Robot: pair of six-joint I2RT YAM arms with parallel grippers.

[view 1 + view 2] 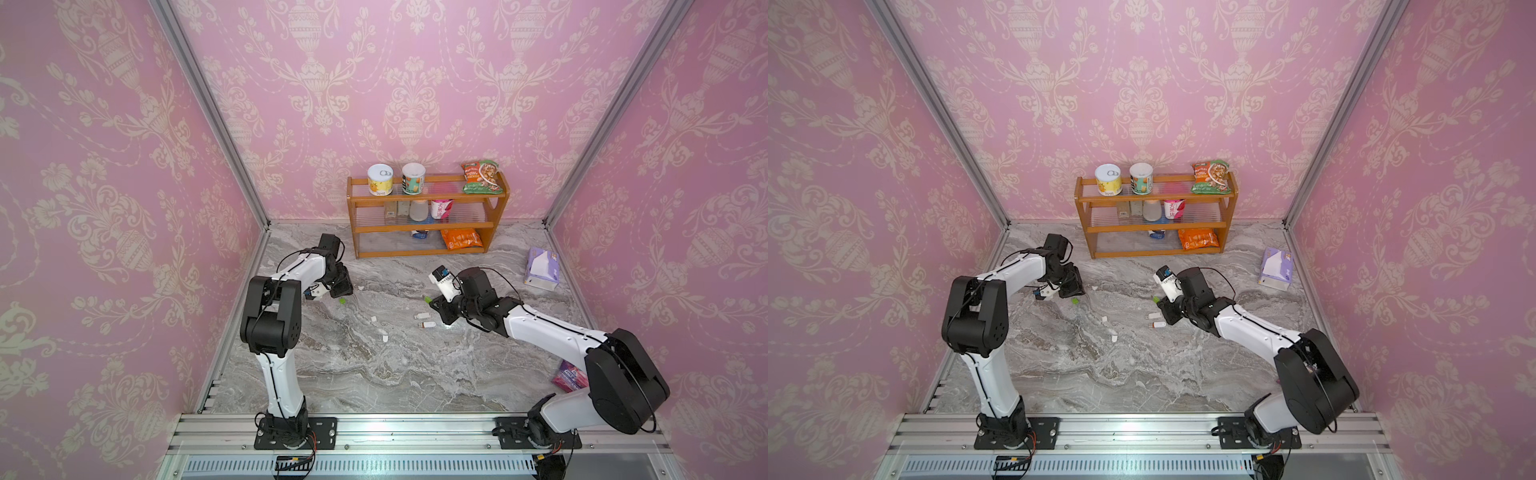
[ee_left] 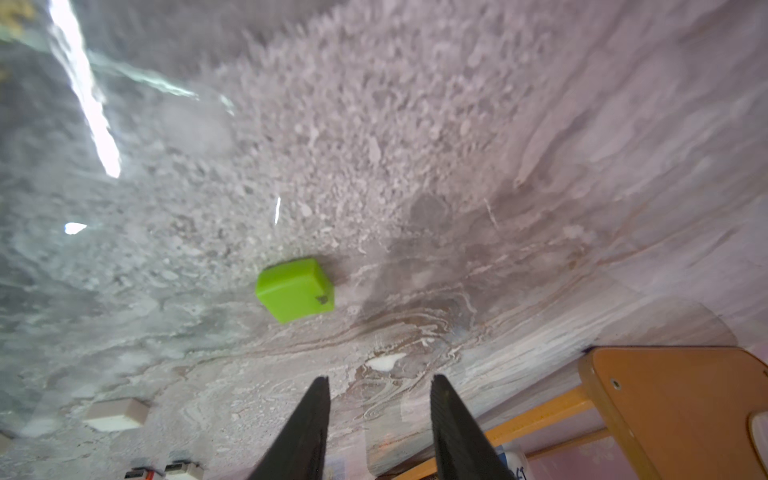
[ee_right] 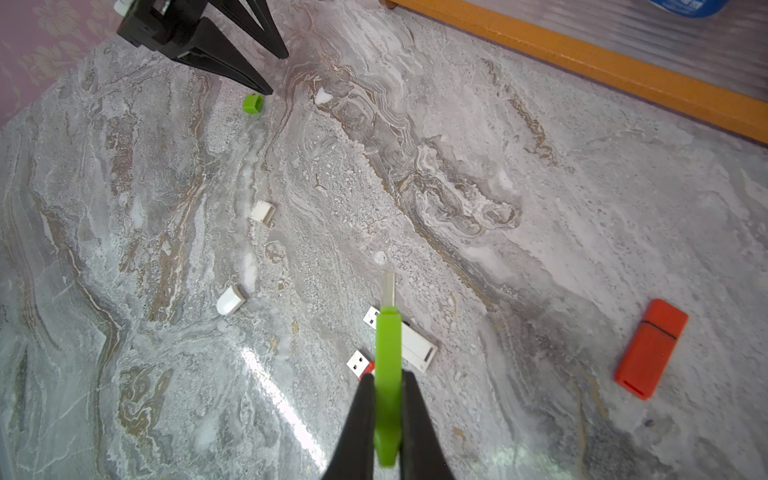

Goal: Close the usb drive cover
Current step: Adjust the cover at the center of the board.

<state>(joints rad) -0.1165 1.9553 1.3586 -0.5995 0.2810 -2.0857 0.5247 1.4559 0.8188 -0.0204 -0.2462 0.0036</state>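
Note:
My right gripper is shut on a green usb drive, held above the table with its bare metal plug pointing out past the fingertips. In both top views the drive shows at mid table. Its green cover lies on the marble table at the left. My left gripper hovers just beside the cover, open, with nothing between its fingers. In the right wrist view, one left fingertip ends right next to the cover.
A white drive and a red uncapped drive lie under my right gripper. Two white caps and a capped orange drive lie nearby. A wooden shelf stands behind; a tissue box sits at the right.

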